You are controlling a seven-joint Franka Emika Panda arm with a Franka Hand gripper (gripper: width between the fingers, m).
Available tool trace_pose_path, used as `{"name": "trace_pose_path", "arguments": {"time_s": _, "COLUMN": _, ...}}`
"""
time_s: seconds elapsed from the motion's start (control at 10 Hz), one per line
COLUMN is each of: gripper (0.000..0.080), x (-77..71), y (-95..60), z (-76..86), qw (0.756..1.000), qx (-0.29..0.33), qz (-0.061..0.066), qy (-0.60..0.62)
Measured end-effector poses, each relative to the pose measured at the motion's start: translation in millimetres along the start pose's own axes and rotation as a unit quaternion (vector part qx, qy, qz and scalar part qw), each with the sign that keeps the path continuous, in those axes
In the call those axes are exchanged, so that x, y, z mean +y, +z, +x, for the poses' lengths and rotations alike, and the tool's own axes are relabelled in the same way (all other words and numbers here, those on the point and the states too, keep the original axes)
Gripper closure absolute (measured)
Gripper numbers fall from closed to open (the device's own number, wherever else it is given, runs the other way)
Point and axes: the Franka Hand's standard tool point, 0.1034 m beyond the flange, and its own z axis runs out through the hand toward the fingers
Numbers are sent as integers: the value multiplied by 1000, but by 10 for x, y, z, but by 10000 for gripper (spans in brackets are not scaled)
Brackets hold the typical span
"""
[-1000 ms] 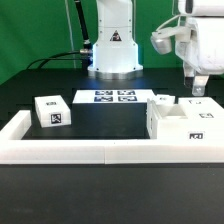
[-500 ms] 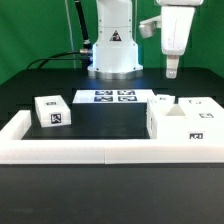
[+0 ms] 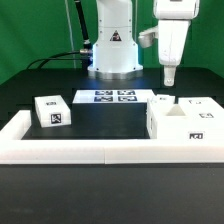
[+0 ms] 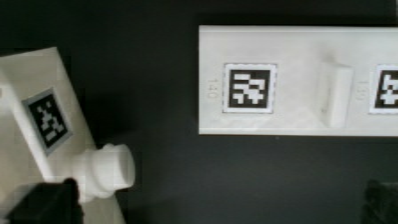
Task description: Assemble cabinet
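Note:
The cabinet body (image 3: 185,122) is a white open box with tags, standing at the exterior view's right against the front rail. A small knobbed piece (image 3: 162,100) sits at its back left corner. In the wrist view a tagged white part (image 4: 39,110) with a round knob (image 4: 107,168) shows. A loose white tagged block (image 3: 52,110) lies at the exterior view's left. My gripper (image 3: 168,74) hangs in the air above and behind the cabinet's left corner. It is open and empty (image 4: 214,205), with one dark finger (image 4: 45,200) beside the knob.
The marker board (image 3: 112,96) lies behind the middle of the table and another tagged white part fills much of the wrist view (image 4: 294,85). A low white rail (image 3: 90,152) borders the front and sides. The robot base (image 3: 113,50) stands at the back.
My gripper has moved from just above the cabinet's right part a little toward the exterior view's left. Cabinet and block have not moved.

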Motion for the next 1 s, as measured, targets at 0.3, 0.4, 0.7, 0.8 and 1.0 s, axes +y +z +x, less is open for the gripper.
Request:
{"name": "trace_pose_path", "arguments": {"time_s": 0.3, "gripper": 2, "x": -116, "y": 87, "z": -30, "qw": 1000, "qx": 5, "qz": 2, "qy": 0}}
{"name": "trace_pose_path", "arguments": {"time_s": 0.4, "gripper": 2, "x": -210, "y": 150, "z": -67, "qw": 1000, "qx": 8, "qz": 4, "qy": 0}}
{"name": "trace_pose_path", "arguments": {"time_s": 0.7, "gripper": 2, "x": -448, "y": 342, "z": -120, "qw": 1000, "qx": 21, "qz": 8, "qy": 2}}
{"name": "trace_pose_path", "arguments": {"time_s": 0.8, "gripper": 2, "x": -519, "y": 445, "z": -150, "qw": 1000, "qx": 28, "qz": 10, "qy": 4}}
{"name": "trace_pose_path", "arguments": {"time_s": 1.0, "gripper": 2, "x": -597, "y": 579, "z": -204, "qw": 999, "qx": 30, "qz": 19, "qy": 8}}
